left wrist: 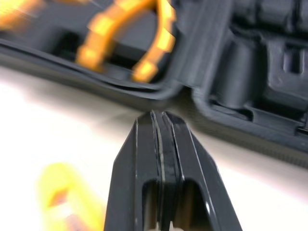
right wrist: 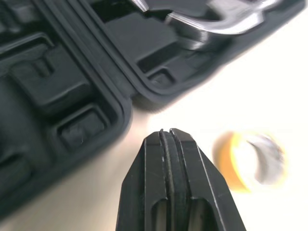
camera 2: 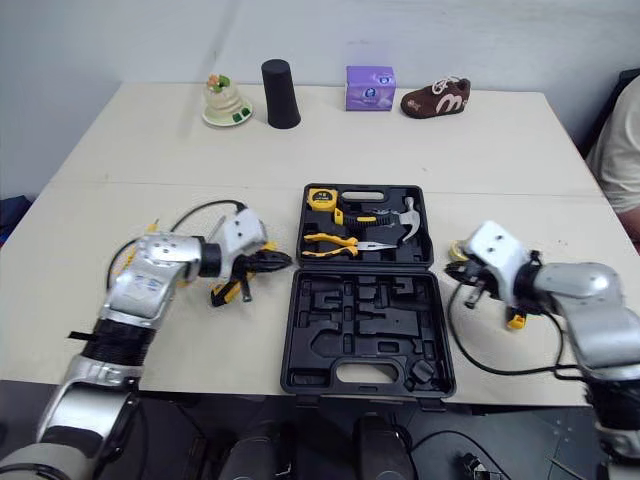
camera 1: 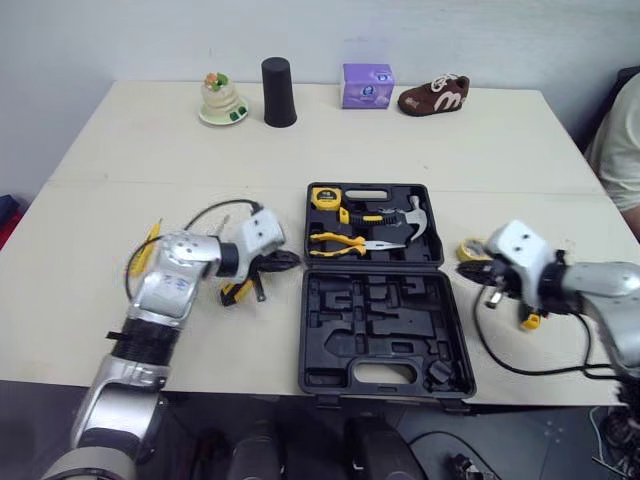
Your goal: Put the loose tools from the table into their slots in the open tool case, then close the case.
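Note:
The black tool case point(camera 1: 386, 335) lies open in the middle of the table. Its far half holds a yellow tape measure point(camera 1: 325, 197), yellow-handled pliers point(camera 1: 342, 243) and a hammer point(camera 1: 400, 218); the near half's moulded slots are empty. My left gripper point(camera 1: 286, 259) is shut on nothing just left of the case, close to its edge point(left wrist: 159, 91). A yellow-and-black tool point(camera 1: 238, 291) lies under that wrist. My right gripper point(camera 1: 470, 271) is shut and empty just right of the case, beside a yellow tape roll point(camera 1: 472, 248). The right wrist view shows the roll point(right wrist: 250, 161) next to the fingertips point(right wrist: 180, 137).
A thin yellow tool point(camera 1: 148, 246) lies at the far left and a small yellow piece point(camera 1: 531, 321) by my right arm. Along the back edge stand a figurine point(camera 1: 221, 98), black cup point(camera 1: 278, 92), purple box point(camera 1: 367, 85) and brown shoe point(camera 1: 434, 95). A person point(camera 1: 622, 140) sits at the right.

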`<state>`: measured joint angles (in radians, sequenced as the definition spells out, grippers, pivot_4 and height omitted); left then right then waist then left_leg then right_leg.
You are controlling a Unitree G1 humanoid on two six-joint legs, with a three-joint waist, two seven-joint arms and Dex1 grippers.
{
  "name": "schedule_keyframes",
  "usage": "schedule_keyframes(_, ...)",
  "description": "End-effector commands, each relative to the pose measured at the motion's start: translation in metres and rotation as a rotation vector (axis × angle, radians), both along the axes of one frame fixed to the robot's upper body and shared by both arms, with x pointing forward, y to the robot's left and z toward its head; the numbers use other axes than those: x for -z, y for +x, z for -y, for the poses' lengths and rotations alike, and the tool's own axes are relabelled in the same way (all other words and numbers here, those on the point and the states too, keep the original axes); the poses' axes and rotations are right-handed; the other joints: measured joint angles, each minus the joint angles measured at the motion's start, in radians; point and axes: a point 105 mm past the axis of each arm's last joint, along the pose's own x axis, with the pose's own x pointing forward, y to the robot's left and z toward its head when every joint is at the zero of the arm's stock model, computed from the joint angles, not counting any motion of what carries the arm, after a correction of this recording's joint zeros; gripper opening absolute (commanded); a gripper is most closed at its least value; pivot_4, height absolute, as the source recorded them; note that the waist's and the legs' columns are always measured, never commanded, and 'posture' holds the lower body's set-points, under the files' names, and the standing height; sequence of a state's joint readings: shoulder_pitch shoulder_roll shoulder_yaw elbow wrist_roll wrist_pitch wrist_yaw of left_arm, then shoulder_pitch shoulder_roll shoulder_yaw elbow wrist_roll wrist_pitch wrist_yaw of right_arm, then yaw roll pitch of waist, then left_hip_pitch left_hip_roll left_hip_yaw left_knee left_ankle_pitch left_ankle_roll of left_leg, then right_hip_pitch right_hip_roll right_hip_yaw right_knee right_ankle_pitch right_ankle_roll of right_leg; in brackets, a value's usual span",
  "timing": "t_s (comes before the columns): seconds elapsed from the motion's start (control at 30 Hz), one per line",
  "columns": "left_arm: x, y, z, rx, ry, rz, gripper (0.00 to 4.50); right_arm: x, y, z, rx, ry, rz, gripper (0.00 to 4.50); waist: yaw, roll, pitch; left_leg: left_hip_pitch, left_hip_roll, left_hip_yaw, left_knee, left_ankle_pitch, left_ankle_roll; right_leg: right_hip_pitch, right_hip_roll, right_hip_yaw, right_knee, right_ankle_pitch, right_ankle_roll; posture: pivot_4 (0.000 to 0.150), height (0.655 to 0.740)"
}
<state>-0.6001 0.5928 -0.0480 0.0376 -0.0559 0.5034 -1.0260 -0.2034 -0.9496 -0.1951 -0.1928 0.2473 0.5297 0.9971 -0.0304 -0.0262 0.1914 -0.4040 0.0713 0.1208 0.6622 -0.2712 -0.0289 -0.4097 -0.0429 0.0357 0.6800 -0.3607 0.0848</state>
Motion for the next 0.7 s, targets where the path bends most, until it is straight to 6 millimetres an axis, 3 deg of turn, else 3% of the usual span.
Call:
schedule_keyframes(0.03, -0.019, -0.021, -0.029, -0.05, -0.121, -0.071, 0.0, -0.023, -0.021, 0.01, -0.026, 0.042, 0.036, 0.02, -0.003, 0.0, 0.0, 0.0, 0.0, 0.0, 0.0, 0.0, 0.0, 0.0, 0.0, 0.0, 0.0, 0.0, 0.0, 0.15, 0.7296)
schedule_keyframes(0.1, -0.026, -0.04, -0.069, -0.142, -0.219, -0.155, 0.0, -0.032, -0.035, 0.031, 0.032, 0.082, 0.032, 0.02, -0.006, 0.0, 0.0, 0.001, 0.003, 0.0, 0.001, 0.0, 0.0, 0.0, 0.0, 0.0, 0.001, 0.0, 0.0, 0.15, 0.7296)
schedule_keyframes(0.2, -0.022, -0.066, -0.101, -0.207, -0.235, -0.223, 0.0, -0.039, -0.046, 0.049, 0.099, 0.142, 0.015, 0.02, -0.008, 0.0, 0.0, 0.001, 0.006, 0.0, 0.001, 0.0, -0.001, 0.001, 0.001, 0.0, 0.0, 0.0, 0.0, 0.15, 0.7296)
schedule_keyframes(0.33, -0.013, -0.117, -0.172, -0.404, -0.306, -0.318, 1.37, -0.048, -0.072, 0.082, 0.182, 0.193, -0.017, 1.42, -0.008, -0.001, 0.0, 0.004, 0.006, 0.0, -0.001, -0.002, -0.001, 0.003, 0.0, 0.0, -0.002, -0.001, -0.001, 0.15, 0.7296)
schedule_keyframes(0.47, -0.011, -0.15, -0.244, -0.693, -0.274, -0.244, 3.22, -0.052, -0.092, 0.126, 0.324, 0.18, -0.029, 3.47, -0.009, -0.001, -0.001, 0.005, 0.007, 0.0, -0.001, -0.008, 0.007, 0.005, -0.002, -0.001, -0.006, 0.0, -0.003, 0.15, 0.7296)
schedule_keyframes(0.53, -0.01, -0.159, -0.262, -0.749, -0.245, -0.214, 4.15, -0.053, -0.099, 0.135, 0.342, 0.167, -0.04, 4.46, -0.006, -0.002, -0.001, 0.009, 0.007, 0.0, -0.002, -0.011, 0.009, 0.01, -0.004, -0.001, -0.01, 0.0, -0.004, 0.15, 0.7296)
schedule_keyframes(0.57, -0.01, -0.16, -0.265, -0.76, -0.245, -0.207, 4.45, -0.053, -0.099, 0.137, 0.345, 0.168, -0.038, 4.5, -0.005, -0.003, -0.002, 0.015, 0.007, 0.0, -0.005, -0.011, 0.009, 0.017, -0.004, -0.001, -0.015, 0.0, -0.005, 0.15, 0.7296)
schedule_keyframes(0.67, -0.009, -0.163, -0.282, -0.836, -0.227, -0.175, 4.45, -0.053, -0.1, 0.151, 0.387, 0.171, -0.029, 4.5, -0.007, -0.004, -0.002, 0.026, 0.008, 0.001, -0.014, -0.013, 0.005, 0.028, -0.006, -0.001, -0.025, 0.001, -0.012, 0.15, 0.7296)
schedule_keyframes(0.7, -0.007, -0.164, -0.284, -0.845, -0.217, -0.17, 4.45, -0.052, -0.1, 0.154, 0.394, 0.17, -0.029, 4.5, -0.009, -0.004, -0.003, 0.029, 0.008, 0.001, -0.015, -0.015, 0.003, 0.031, -0.007, -0.001, -0.026, -0.004, -0.021, 0.15, 0.7296)
